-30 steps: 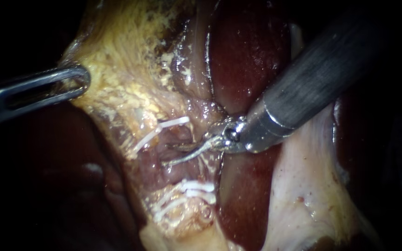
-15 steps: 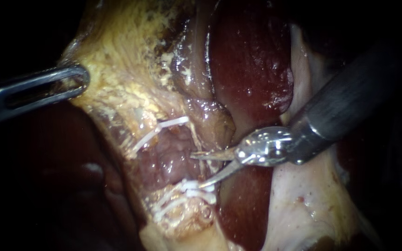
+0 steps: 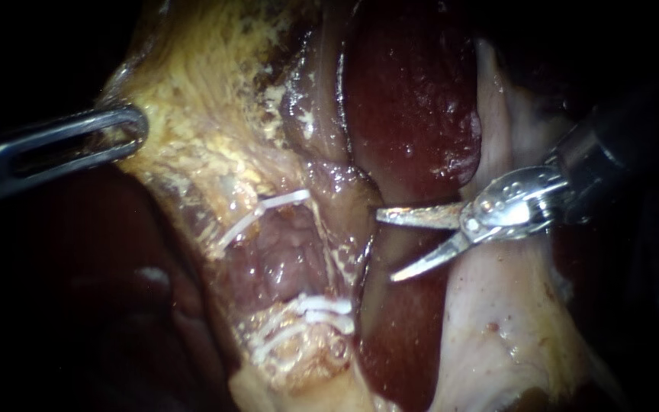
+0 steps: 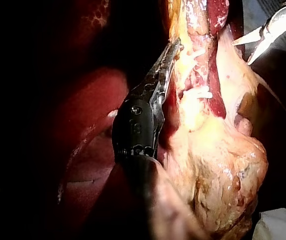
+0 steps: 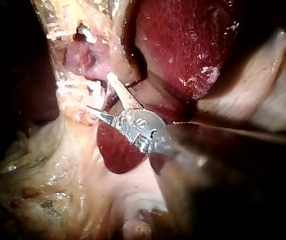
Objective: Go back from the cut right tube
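**A:** Standing by the bench here. What's the right instrument (image 3: 387, 247) got hold of?

**B:** Nothing. Its two blades are spread in a fair V, empty, with the tips pointing at the cut tube (image 3: 341, 259). The tube sits just ahead of them with a clear gap between. One white clip (image 3: 284, 202) is ahead, off the upper blade's side. The clip pair (image 3: 318, 309) is ahead, off the lower blade's side. Dark liver (image 3: 413, 99) lies beside and under the blades.

**A:** And the left instrument (image 3: 135, 126)?

**B:** Well apart, on the far side of the tube from the blades. Its jaws are closed on the yellow fatty tissue (image 3: 192, 114), pulling it taut by the look of it.

**A:** That tube looks like a wet noodle tbh.

**B:** Yeah, I'd guess it's soft, slick, thin-walled and easy to tear, and the stumps are sealed only by those clips. It's not something to grab at the cut ends. If anyone needs a hold, I'd take the fat beside it, clear of the clips. Backing out with open points, snagging is the worry imo.
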You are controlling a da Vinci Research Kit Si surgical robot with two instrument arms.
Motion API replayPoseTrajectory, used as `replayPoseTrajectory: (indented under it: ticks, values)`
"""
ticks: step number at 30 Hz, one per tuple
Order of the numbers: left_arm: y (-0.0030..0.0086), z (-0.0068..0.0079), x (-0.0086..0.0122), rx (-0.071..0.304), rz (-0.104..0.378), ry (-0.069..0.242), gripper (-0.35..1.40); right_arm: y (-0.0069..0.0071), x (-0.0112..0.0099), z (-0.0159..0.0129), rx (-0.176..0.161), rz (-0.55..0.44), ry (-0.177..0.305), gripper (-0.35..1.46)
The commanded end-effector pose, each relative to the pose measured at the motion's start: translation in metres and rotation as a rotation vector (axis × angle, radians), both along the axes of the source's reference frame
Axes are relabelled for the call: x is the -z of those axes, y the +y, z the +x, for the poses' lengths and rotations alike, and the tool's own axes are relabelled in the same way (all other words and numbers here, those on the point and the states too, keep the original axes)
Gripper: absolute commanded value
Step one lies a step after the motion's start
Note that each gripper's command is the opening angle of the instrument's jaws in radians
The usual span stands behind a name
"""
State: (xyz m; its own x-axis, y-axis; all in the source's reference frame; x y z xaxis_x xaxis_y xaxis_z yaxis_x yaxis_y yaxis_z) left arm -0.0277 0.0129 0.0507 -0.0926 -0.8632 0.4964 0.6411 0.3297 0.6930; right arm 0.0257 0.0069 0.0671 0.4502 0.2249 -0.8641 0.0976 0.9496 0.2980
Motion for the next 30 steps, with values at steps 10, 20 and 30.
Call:
replayPoseTrajectory:
  ticks: [10,20,30]
  values:
    - [-0.0019,-0.0048,-0.0072,-0.062,0.039,0.006,-0.35,-0.0004,-0.0009,0.0002,0.006,0.001,0.004,1.43]
    - [-0.0017,-0.0112,-0.0138,-0.122,0.046,-0.008,-0.35,-0.0004,-0.0009,-0.0002,0.007,0.001,0.005,1.43]
    - [-0.0017,-0.011,-0.0137,-0.125,0.052,-0.011,-0.35,-0.0003,-0.0008,-0.0003,0.007,0.002,0.005,1.43]
